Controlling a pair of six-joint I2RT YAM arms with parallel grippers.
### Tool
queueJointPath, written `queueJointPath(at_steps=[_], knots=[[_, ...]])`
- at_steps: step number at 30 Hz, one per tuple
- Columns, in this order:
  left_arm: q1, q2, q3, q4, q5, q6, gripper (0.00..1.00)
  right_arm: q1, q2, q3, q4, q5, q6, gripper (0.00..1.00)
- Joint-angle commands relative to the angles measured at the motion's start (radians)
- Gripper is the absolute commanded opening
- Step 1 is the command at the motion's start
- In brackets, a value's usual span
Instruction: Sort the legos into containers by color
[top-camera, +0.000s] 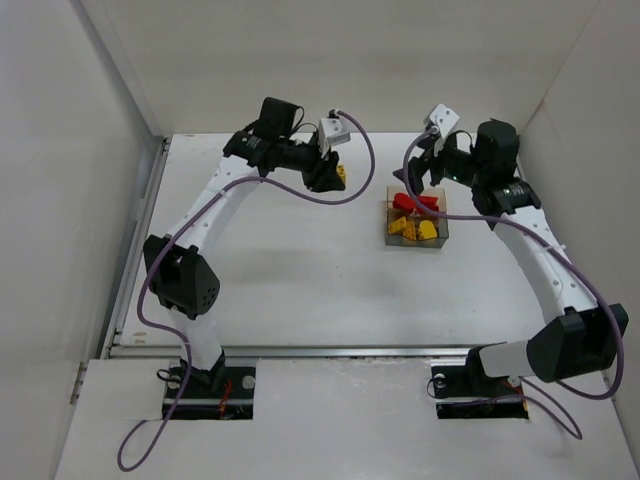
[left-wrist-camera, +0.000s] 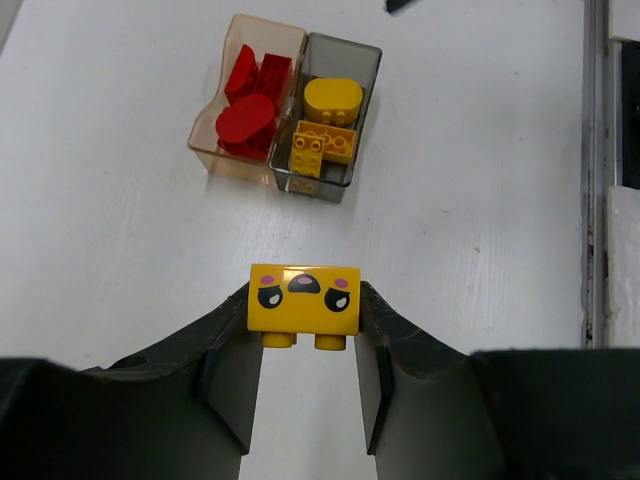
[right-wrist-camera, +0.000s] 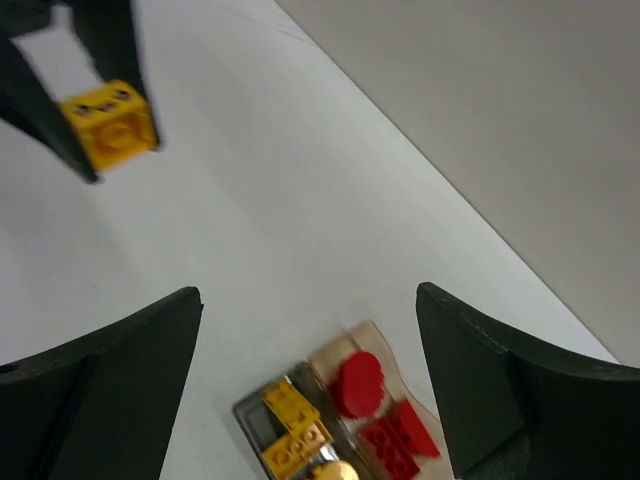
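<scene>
Here, your left gripper (left-wrist-camera: 305, 325) pinches the yellow face brick (left-wrist-camera: 305, 297) squarely between its fingers, short of the containers. Hand it to the right gripper for the clear grey tray (left-wrist-camera: 366, 100), which holds yellow legos (left-wrist-camera: 322, 145), not the adjoining tan tray (left-wrist-camera: 208, 125) of red legos (left-wrist-camera: 248, 110). The right gripper (right-wrist-camera: 305, 300) is wide open and empty, hovering nearby.

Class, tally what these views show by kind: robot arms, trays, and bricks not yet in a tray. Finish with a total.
Robot arms: 2 (left arm, right arm)
Trays: 2 (tan tray, grey tray)
Bricks outside a tray: 1 (yellow face brick, in the left pincer)
Total: 5
</scene>
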Motion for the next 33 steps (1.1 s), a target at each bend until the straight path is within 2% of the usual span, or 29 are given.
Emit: queueJointPath(at_steps=[1,3,5,8,9,13,17,21,25,27,33], knots=[[-0.020,-0.040,0.071,-0.013,0.058,0.100,0.00,0.036,0.006,0.049,0.039,-0.346,0.059,0.93],[-0.020,-0.040,0.095,-0.069,0.110,0.155,0.00,0.050,0.029,0.089,0.039,-0.413,0.087,0.91],[-0.020,-0.031,0.109,-0.105,0.211,0.215,0.00,0.078,0.044,0.118,0.039,-0.488,0.116,0.86],[-0.029,-0.031,0.138,-0.157,0.309,0.264,0.00,0.102,0.055,0.181,0.039,-0.530,0.134,0.77],[-0.042,-0.031,0.147,-0.171,0.320,0.276,0.00,0.118,0.055,0.191,0.039,-0.530,0.134,0.77],[-0.062,-0.020,0.189,-0.194,0.320,0.285,0.00,0.156,0.071,0.218,0.039,-0.530,0.124,0.77],[-0.072,-0.020,0.198,-0.194,0.320,0.285,0.00,0.165,0.095,0.218,0.039,-0.550,0.124,0.66],[-0.072,-0.020,0.198,-0.194,0.310,0.276,0.00,0.176,0.074,0.204,0.039,-0.523,0.124,0.64],[-0.072,-0.020,0.198,-0.162,0.289,0.223,0.00,0.185,0.051,0.170,0.039,-0.461,0.133,0.55],[-0.072,-0.020,0.198,-0.137,0.279,0.200,0.00,0.185,0.042,0.159,0.039,-0.414,0.133,0.54],[-0.072,-0.020,0.198,-0.079,0.248,0.120,0.00,0.185,0.023,0.139,0.039,-0.395,0.142,0.54]])
